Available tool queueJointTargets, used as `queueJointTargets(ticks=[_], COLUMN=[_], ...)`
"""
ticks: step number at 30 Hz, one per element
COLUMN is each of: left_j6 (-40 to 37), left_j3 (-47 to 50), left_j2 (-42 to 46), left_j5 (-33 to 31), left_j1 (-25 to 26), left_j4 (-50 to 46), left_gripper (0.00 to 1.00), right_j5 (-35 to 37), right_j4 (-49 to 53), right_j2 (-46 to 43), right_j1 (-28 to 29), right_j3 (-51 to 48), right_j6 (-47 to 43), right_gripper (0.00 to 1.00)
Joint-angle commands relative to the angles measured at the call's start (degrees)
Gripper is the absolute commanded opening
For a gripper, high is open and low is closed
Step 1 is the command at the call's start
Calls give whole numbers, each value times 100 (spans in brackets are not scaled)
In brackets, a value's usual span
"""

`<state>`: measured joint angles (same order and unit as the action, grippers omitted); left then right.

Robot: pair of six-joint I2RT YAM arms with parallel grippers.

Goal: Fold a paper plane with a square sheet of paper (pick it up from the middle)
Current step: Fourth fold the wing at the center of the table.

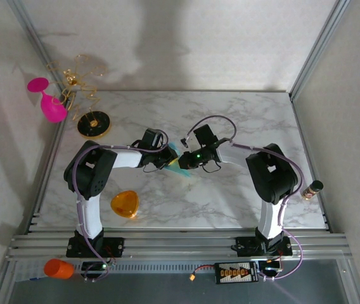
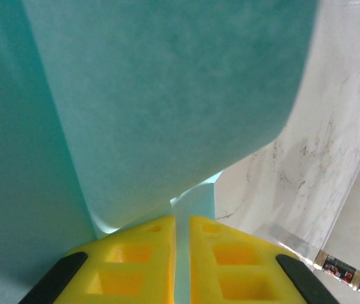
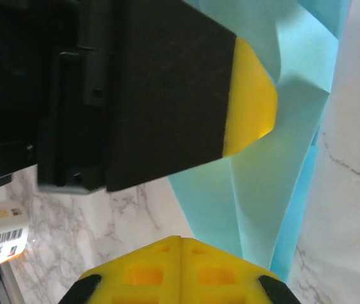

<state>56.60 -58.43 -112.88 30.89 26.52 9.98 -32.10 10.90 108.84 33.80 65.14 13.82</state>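
Note:
The teal sheet of paper (image 1: 174, 156) rests, partly raised, on the middle of the marble table, between the two grippers. It is folded, with creases and layered flaps (image 3: 262, 190); I cannot tell whether it makes a paper plane. My left gripper (image 2: 181, 218) is shut on it, a strip of teal showing between the yellow fingers, and the paper (image 2: 167, 95) rises broadly in front of that camera. My right gripper (image 3: 180, 239) is shut, its pads pressed together with nothing between them, just left of the paper's lower edge. The left gripper's yellow fingertip (image 3: 253, 104) presses on the paper above it.
An orange rounded-triangle piece (image 1: 125, 203) lies near the left arm's base. At the back left are a pink glass (image 1: 50, 101) and a black round stand (image 1: 94, 123) with gold wire. A small bottle (image 1: 311, 189) lies at the right edge, and an orange cup (image 1: 58, 268) sits below the table's front.

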Motion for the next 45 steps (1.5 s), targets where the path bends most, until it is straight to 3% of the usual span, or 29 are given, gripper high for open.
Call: queueJointTargets(ticks=[1,27,37,45], left_j6=[18,42,79,71], left_j3=[113,73,69,51], left_j2=[-348,-382,-415,-406], left_j5=[-295,-330,-346,-347], left_j1=[-20,-16,-16,-16], left_j4=[-646,-767,-831,-855], left_gripper=[15,15,15,15], right_j5=[160,683,80,378], right_j4=[-33,201,13,67], right_j2=[155,402,-25,199], right_j1=[36,15,21,21], right_j3=[106,-10,-131,-289], right_j6=[119,24,23,23], right_gripper=[7,7,8,8])
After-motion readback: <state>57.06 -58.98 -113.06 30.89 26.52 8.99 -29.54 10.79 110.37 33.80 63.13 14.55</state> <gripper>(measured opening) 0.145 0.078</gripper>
